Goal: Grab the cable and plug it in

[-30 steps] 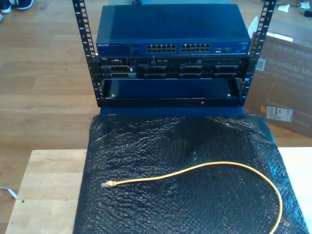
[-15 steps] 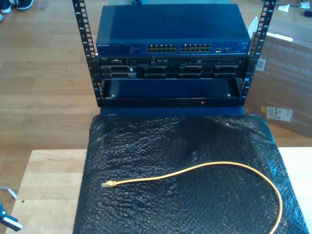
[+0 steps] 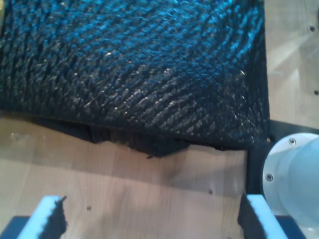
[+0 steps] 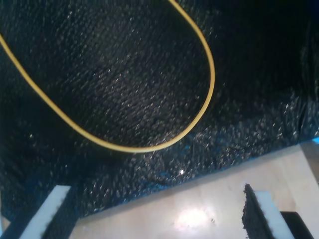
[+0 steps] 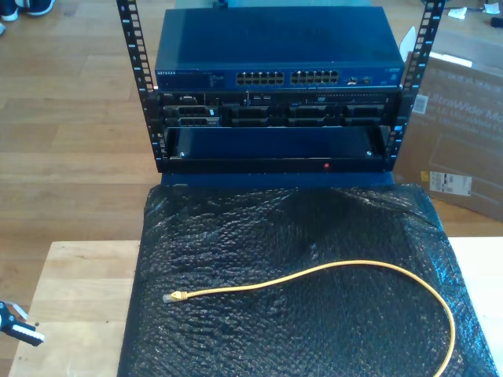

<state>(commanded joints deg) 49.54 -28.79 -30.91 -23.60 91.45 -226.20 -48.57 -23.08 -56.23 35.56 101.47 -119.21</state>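
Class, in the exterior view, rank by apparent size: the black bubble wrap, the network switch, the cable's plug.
1. black bubble wrap
2. network switch, though it sits farther from the camera
3. cable's plug

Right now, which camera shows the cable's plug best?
The exterior view: the plug lies free on the black wrap, at the cable's end toward that view's left. The second wrist view shows a bend of cable, no plug.
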